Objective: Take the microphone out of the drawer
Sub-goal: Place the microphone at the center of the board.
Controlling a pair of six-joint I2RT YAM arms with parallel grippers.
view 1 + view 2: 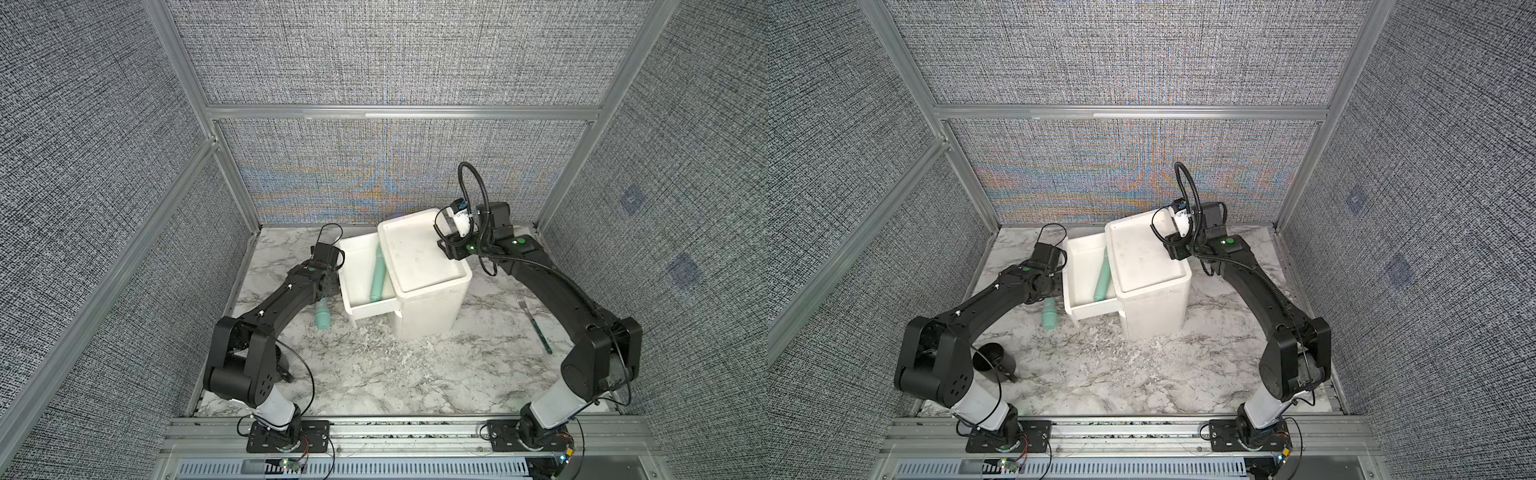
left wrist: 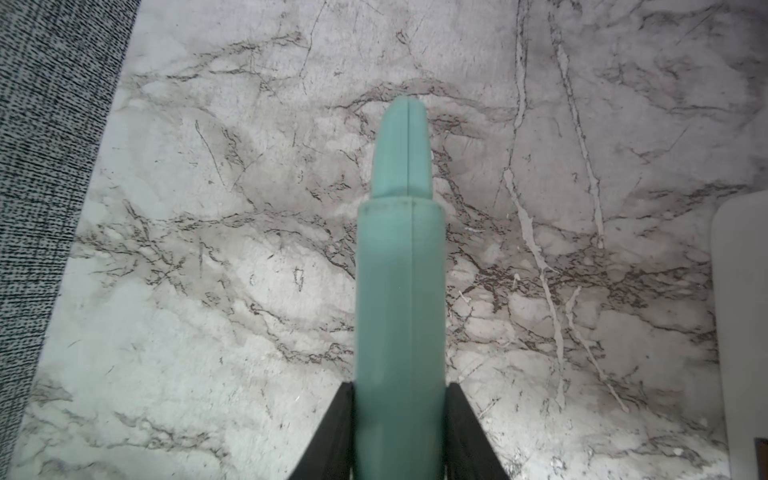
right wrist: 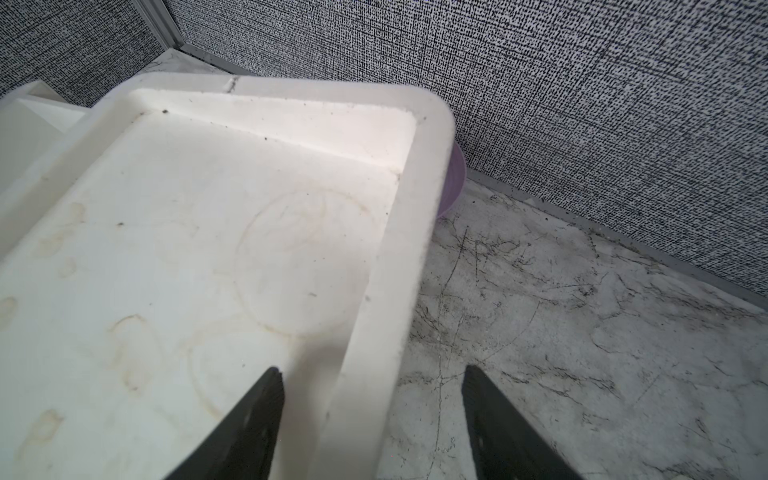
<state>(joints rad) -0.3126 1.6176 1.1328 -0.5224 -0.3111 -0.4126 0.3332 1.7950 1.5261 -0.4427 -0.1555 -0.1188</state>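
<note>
Grey-walled cell, marble-pattern tabletop (image 1: 374,374) | left claw (image 2: 401,386) closed on teal plastic microphone (image 2: 401,270), outside white open drawer (image 1: 365,309), over tabletop | right claw (image 3: 372,370) open around white cabinet rim (image 3: 374,311) | advice: lower level, release gently.

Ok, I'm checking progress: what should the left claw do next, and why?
Probably lower and release: the left claw grips the teal microphone clear of the drawer, over the marble table. The right claw is open around the cabinet's rim.
</note>
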